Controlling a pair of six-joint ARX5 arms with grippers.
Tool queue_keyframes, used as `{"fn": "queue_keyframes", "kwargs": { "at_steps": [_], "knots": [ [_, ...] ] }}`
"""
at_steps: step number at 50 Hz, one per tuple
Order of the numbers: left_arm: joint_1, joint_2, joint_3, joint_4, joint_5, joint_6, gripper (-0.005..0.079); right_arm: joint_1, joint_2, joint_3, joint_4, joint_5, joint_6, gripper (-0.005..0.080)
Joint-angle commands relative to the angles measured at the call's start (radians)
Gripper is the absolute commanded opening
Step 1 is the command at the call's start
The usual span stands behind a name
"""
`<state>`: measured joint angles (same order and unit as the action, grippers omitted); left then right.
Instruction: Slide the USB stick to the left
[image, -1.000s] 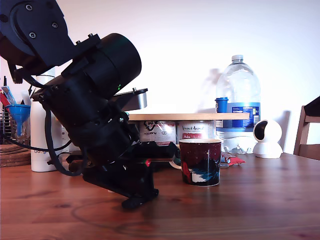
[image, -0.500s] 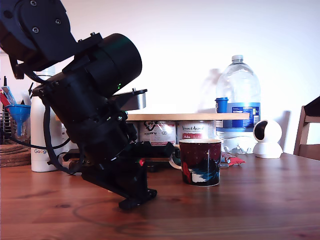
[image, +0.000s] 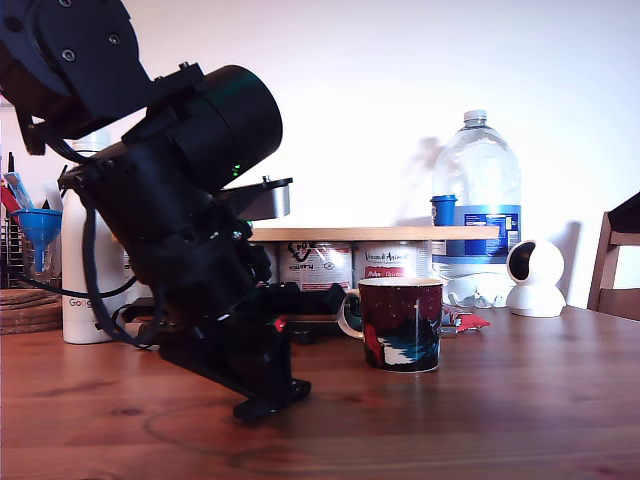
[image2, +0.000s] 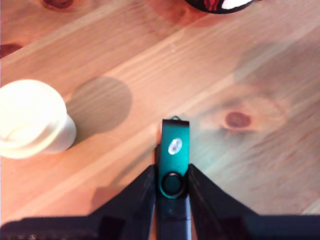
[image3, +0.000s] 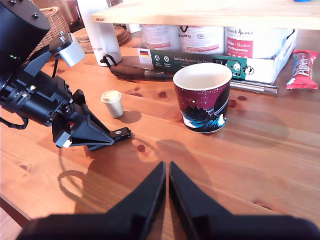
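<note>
1. The USB stick (image2: 173, 159) lies flat on the tabletop (image2: 260, 100), its near end pinched between the two fingers of my first tool (image2: 170, 186), which is clamped on it; the far end juts out toward 12 o'clock from the fingertips. In the second wrist view the stick (image3: 121, 133) shows at the tip of that tool (image3: 112, 136), just at 5 o'clock from the small cream cup (image3: 112, 103)
2. My second tool (image3: 166, 172) hangs over bare wood with its fingers nearly touching and nothing between them, at 7 o'clock from the dark mug (image3: 202, 97)
3. Against the exterior view of a second ago, the first tool's tip (image: 270, 398) has shifted a little toward that view's left, away from the mug (image: 400, 324)
4. Writing: the white bottle (image: 80, 265) reads "Google" in part; the green box (image3: 197, 61) carries small print beginning "Auf den Spuren"; the tins' labels are too blurred to read
</note>
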<state>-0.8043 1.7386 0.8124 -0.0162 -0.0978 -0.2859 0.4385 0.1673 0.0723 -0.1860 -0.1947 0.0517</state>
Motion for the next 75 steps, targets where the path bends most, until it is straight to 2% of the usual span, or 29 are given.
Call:
{"fn": "queue_keyframes", "kwargs": {
  "at_steps": [1,14,25,59,75],
  "knots": [
    [-0.001,-0.005,-0.046,-0.013,0.003,-0.006,0.0122,0.000,0.005,-0.005,0.009,0.003,0.000,-0.0011],
    [-0.001,-0.016,-0.108,0.032,-0.010,-0.026,0.0122,0.000,0.005,-0.005,0.009,0.003,0.000,-0.0011],
    [0.013,-0.098,-0.186,0.079,-0.040,-0.048,0.0122,0.000,0.005,-0.005,0.009,0.003,0.001,-0.0011],
    [0.150,-0.252,-0.354,0.112,-0.061,-0.058,0.0122,0.000,0.005,-0.005,0.010,0.002,0.001,-0.0011],
    [0.258,-0.325,-0.427,0.120,-0.067,-0.058,0.0122,0.000,0.005,-0.005,0.011,0.002,0.001,-0.0011]
  ]
}}
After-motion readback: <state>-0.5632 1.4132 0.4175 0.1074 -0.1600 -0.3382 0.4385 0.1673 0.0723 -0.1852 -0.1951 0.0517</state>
